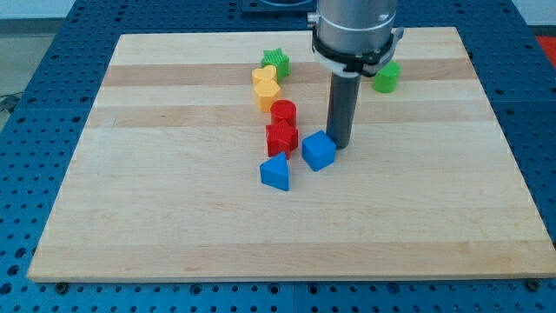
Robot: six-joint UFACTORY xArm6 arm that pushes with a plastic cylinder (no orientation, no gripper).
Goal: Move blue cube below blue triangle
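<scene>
The blue cube [318, 150] lies near the board's middle. The blue triangle [276, 172] lies just to its lower left, a small gap between them. My tip [338, 144] stands on the board right against the cube's upper right side, touching it or nearly so. The rod [341, 109] rises straight up to the grey arm [356, 30] at the view's top.
A red star-like block [281, 137] and a red cylinder [283, 113] sit left of the cube. Above them are two yellow blocks [266, 86] and a green star [275, 61]. A green cylinder [387, 76] lies right of the rod. The wooden board [174, 217] ends on blue perforated table.
</scene>
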